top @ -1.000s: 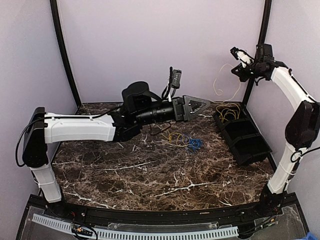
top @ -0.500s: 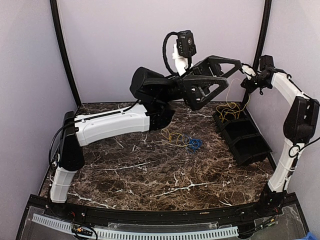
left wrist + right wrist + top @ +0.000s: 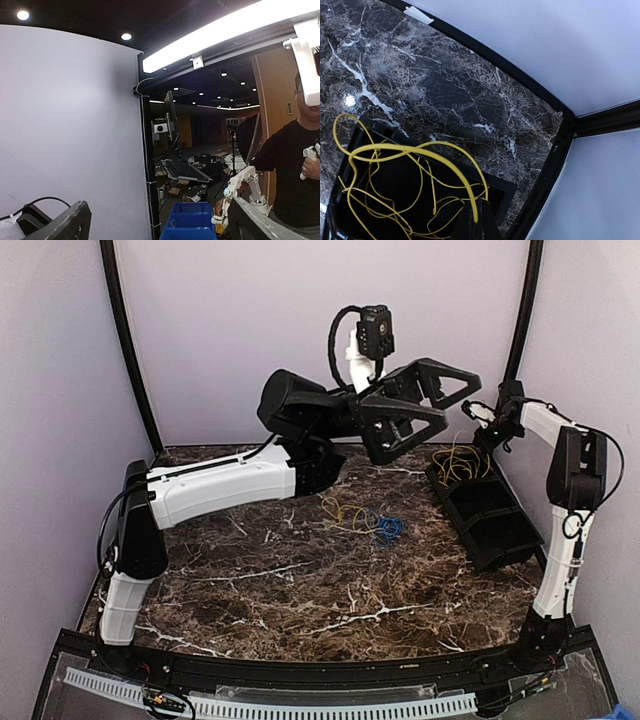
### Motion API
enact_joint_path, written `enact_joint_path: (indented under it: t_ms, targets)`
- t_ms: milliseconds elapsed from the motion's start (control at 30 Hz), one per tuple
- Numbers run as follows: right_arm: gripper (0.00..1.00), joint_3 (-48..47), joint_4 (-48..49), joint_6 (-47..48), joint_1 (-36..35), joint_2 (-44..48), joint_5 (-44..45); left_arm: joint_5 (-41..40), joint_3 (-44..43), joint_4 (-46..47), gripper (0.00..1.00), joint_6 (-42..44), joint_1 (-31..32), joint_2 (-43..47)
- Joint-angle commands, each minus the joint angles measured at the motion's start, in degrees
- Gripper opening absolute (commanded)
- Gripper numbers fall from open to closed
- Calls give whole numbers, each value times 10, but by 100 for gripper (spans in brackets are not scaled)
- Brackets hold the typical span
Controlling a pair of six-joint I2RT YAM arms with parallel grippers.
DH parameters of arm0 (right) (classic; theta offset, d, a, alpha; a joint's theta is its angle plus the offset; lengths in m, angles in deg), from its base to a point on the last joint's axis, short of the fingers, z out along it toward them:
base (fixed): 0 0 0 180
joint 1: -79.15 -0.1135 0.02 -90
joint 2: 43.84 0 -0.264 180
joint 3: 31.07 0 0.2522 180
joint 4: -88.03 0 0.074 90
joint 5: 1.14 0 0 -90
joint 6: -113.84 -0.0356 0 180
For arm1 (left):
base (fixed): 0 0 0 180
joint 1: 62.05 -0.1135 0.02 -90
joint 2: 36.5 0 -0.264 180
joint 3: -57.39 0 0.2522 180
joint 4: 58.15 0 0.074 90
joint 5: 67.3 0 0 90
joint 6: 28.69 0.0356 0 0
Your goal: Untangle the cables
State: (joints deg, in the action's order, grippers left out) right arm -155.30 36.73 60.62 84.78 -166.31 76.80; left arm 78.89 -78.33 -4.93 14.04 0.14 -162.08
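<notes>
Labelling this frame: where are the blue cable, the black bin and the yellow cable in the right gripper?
blue cable (image 3: 390,528): top view, middle of its coil.
black bin (image 3: 500,540): top view, near compartment wall.
yellow cable (image 3: 395,146): right wrist view, thick upper loop.

Left arm (image 3: 220,490) (raised) blocks the back; table (image 3: 300,580) front lies open, black tray (image 3: 495,525) seemingly tight against the right side

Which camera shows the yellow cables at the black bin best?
Right wrist: the yellow cables loop large over the black bin, one strand pinched in the shut right gripper. Top external shows them small; left wrist shows none.
</notes>
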Motion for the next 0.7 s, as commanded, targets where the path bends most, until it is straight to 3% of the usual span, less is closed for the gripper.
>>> enact_joint_path:
  t_ms: [0, 167, 267, 333, 467, 533, 667]
  targets:
    - [0, -26, -15, 25, -5, -35, 22, -42, 96, 105, 99, -66, -28, 38]
    - [0, 2, -33, 44, -14, -49, 13, -146, 250, 154, 99, -176, -90, 57]
    - [0, 30, -37, 53, -19, -52, 16, -180, 311, 24, 99, -183, -133, 92]
    - [0, 36, -44, 55, -23, -57, 19, -206, 339, -99, 99, -116, -146, 127]
    - [0, 18, -53, 38, -30, -79, 31, -338, 337, -412, 99, 79, -148, 193]
    - [0, -6, -77, 31, -34, -97, 35, -411, 360, -460, 99, 127, -149, 221]
    - [4, -13, -102, 22, -37, -91, 51, -499, 469, -403, 99, 146, -155, 297]
